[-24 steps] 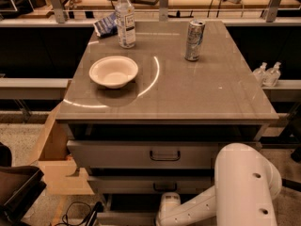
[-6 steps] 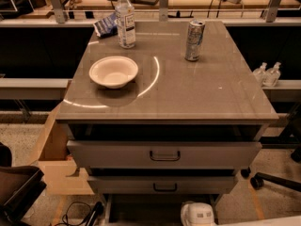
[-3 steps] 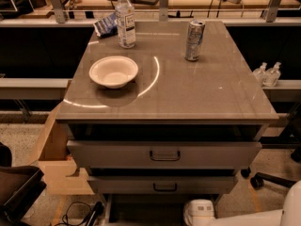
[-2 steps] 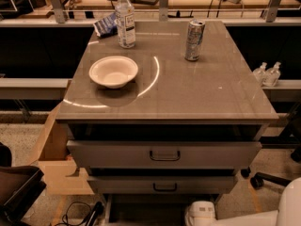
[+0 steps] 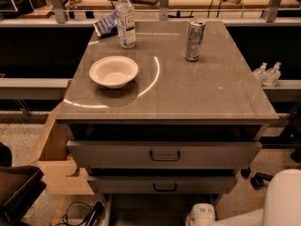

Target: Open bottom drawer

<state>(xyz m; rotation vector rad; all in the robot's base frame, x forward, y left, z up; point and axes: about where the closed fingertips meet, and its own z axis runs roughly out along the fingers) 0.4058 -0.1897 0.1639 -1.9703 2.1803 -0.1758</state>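
Arm (image 5: pixel 282 199) comes in at the bottom right corner, white shell. Gripper (image 5: pixel 201 214) sits at the bottom edge, low and just right of the bottom drawer's centre; can't tell if it's open or shut, or if it has hold of anything.

The bottom drawer is the lowest grey front, under the middle drawer (image 5: pixel 122 185), and mostly cut off by the frame edge. Its handle doesn't show here. You'd expect it at centre, in line with the middle handle (image 5: pixel 164 187) and the wider one (image 5: pixel 164 155) on the tallest front (image 5: pixel 108 153).

Handling, as a judgement: stiff flat front on slides, not fragile, and the smooth face gives no grip. Take the bar handle at centre and pull straight out towards you; an off-centre pull could rack it. Weight depends on contents, which are unseen.

On the countertop (image 5: pixel 211 95): white bowl (image 5: pixel 114 71) at left, can (image 5: pixel 194 40) and water bottle (image 5: pixel 125 19) further back, and a blue packet (image 5: pixel 105 26) beside the bottle. None of it touches the drawers.
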